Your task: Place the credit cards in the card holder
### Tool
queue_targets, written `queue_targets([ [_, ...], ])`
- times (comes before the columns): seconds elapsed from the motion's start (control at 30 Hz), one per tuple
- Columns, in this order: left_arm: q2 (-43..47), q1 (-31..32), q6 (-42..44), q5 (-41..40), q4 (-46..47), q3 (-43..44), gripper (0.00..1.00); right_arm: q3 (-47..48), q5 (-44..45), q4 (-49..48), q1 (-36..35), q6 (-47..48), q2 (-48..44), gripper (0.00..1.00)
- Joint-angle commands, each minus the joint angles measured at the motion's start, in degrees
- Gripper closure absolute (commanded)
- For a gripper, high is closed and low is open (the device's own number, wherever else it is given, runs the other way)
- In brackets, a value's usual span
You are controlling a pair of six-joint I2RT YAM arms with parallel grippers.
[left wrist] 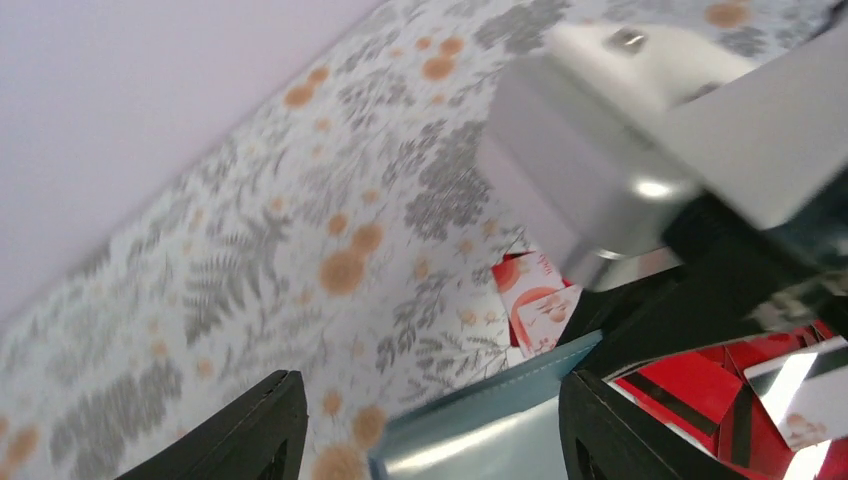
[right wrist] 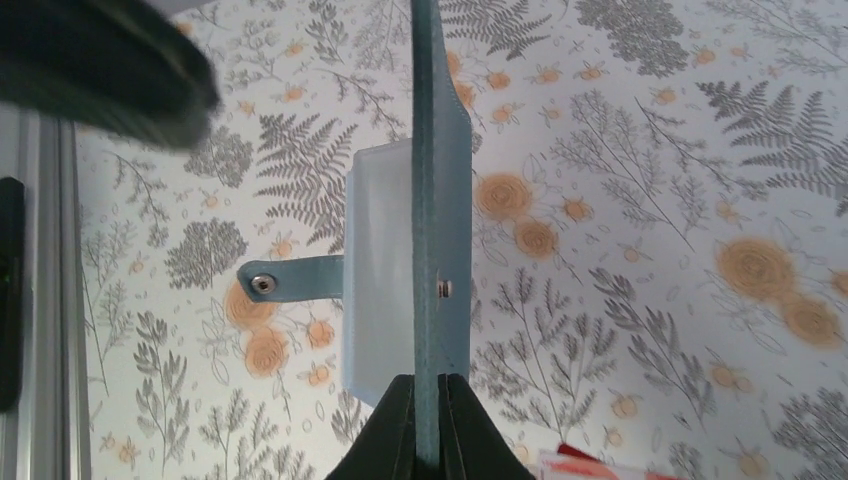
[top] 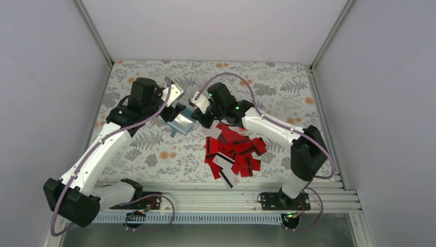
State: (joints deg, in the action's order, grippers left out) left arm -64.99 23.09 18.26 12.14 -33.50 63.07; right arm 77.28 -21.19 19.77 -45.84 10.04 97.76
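between the two hands sits the teal card holder [top: 182,122], over a floral surface [top: 149,154]. the right hand [right wrist: 428,392] is pinched tight on the edge of the holder's cover. the clear inner pocket [right wrist: 378,270] and snap tab [right wrist: 290,280] stick out to one side of its fingers. the left hand [left wrist: 432,390] stands wide, with the holder's far edge between its fingers but not gripped. the red credit cards [top: 236,152] lie heaped just behind the right hand, toward its arm's base.
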Motion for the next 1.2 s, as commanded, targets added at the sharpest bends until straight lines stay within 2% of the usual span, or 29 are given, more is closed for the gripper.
queue_targets([
  [0.0,-2.42,-0.09,21.06,10.87,-5.98,5.31,0.37,-2.48,4.99,2.62,-0.21,4.77,-5.93,0.96],
  [0.1,-5.19,0.15,29.62,13.27,-12.91,7.92,0.38,-5.01,8.47,2.47,-0.20,7.18,-9.83,0.96],
  [0.23,-7.22,0.43,34.86,13.90,-14.60,8.33,0.39,-8.06,9.63,2.18,-0.21,9.42,-13.87,0.96],
  [0.43,-8.36,1.54,36.87,18.42,-10.78,8.15,0.41,-11.05,8.78,2.51,-0.27,11.26,-17.27,0.96],
  [0.7,-10.69,3.89,37.72,21.86,-9.77,8.83,0.47,-12.23,5.13,2.96,-0.28,14.74,-20.03,0.96],
  [0.83,-11.05,4.95,37.58,23.01,-9.15,8.38,0.60,-12.65,3.16,2.75,-0.28,15.43,-20.98,0.96],
  [1.03,-11.81,6.32,36.17,23.26,-9.61,8.91,0.94,-13.24,2.58,2.97,-0.28,15.62,-21.73,0.96],
  [1.13,-11.49,6.44,33.95,23.35,-9.72,8.83,0.98,-13.93,3.31,2.34,-0.19,15.18,-22.55,0.95],
  [1.17,-10.99,6.44,32.62,23.25,-9.08,8.45,0.98,-14.25,4.05,1.72,-0.23,14.45,-22.91,0.88],
])
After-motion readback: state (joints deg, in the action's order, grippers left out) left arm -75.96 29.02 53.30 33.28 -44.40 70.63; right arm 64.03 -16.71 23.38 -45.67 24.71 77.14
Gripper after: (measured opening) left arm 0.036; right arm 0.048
